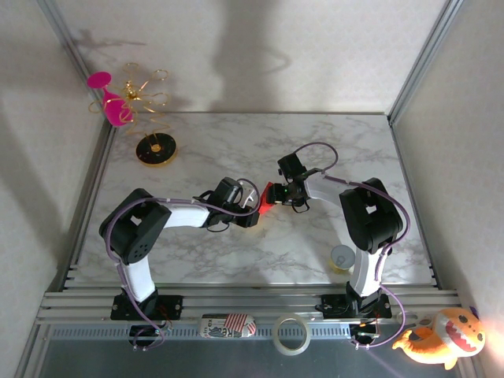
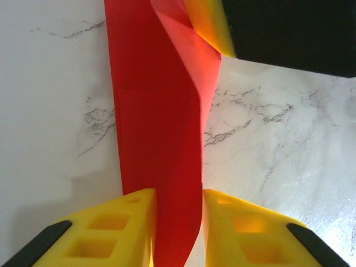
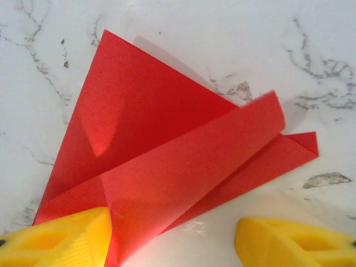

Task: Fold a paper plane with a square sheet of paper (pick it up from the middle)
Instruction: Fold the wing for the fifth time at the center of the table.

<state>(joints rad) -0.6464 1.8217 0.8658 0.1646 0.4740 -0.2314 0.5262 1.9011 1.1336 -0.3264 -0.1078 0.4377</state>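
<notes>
The partly folded, thin bright red square sheet of paper is straddled on the white marble table by the left claw, grip unclear, with the right claw released; the crease could be skewed by an uneven squeeze.

In the upper left of my overhead view, a pink wine glass hangs tilted just beside a gold wire stand of looping petals. Below them, a round black disc with a gold rim lies flat on my white marble-patterned table top. Toward the table's lower right sits a small yellow round tub with a grey top. Along the bottom edge lie a small red-and-white striped pack on its side and, near it, a roll of clear tape. An orange plush shark sits in the lower right corner.
</notes>
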